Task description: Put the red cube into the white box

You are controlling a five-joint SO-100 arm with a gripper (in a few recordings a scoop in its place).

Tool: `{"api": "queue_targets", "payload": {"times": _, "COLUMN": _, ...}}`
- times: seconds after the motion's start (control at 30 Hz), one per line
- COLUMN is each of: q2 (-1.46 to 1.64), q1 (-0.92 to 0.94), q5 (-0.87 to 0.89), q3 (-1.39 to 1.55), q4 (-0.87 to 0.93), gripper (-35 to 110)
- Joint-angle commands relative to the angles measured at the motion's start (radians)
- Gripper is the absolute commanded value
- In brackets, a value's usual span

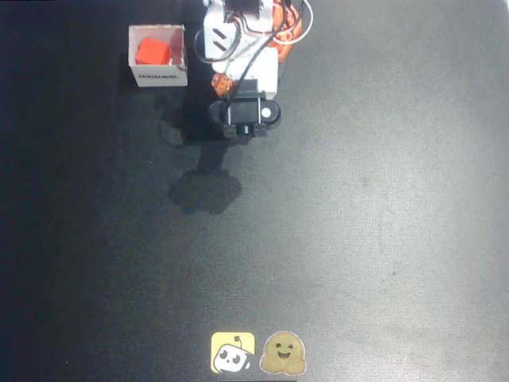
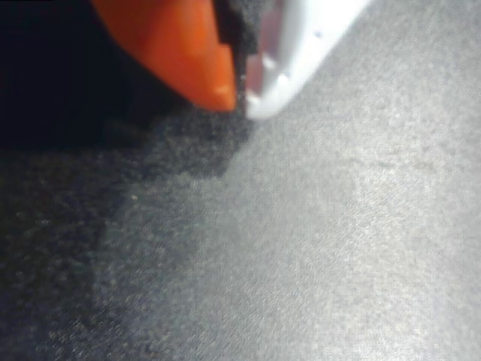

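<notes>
Red cube (image 1: 153,52) sits in white box (image 1: 158,56), upper left. End effector (image 2: 242,96) pressed together w/ nothing inside, job looks done.

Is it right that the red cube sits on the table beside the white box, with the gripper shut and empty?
Not quite: the overhead view shows the red cube inside the white box, not beside it. The gripper is indeed shut and empty.

The arm (image 1: 242,56) is folded near its base, hand (image 2: 242,96) closed, fingertips meeting, empty.
</notes>
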Motion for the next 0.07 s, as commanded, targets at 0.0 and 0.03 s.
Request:
{"api": "queue_targets", "payload": {"times": 0.0, "q2": 0.006, "q1": -0.002, "q5": 0.003, "q3": -0.003, "q4": 0.003, "gripper": 0}}
{"api": "queue_targets", "payload": {"times": 0.03, "q2": 0.006, "q1": -0.002, "q5": 0.003, "q3": -0.003, "q4": 0.003, "gripper": 0}}
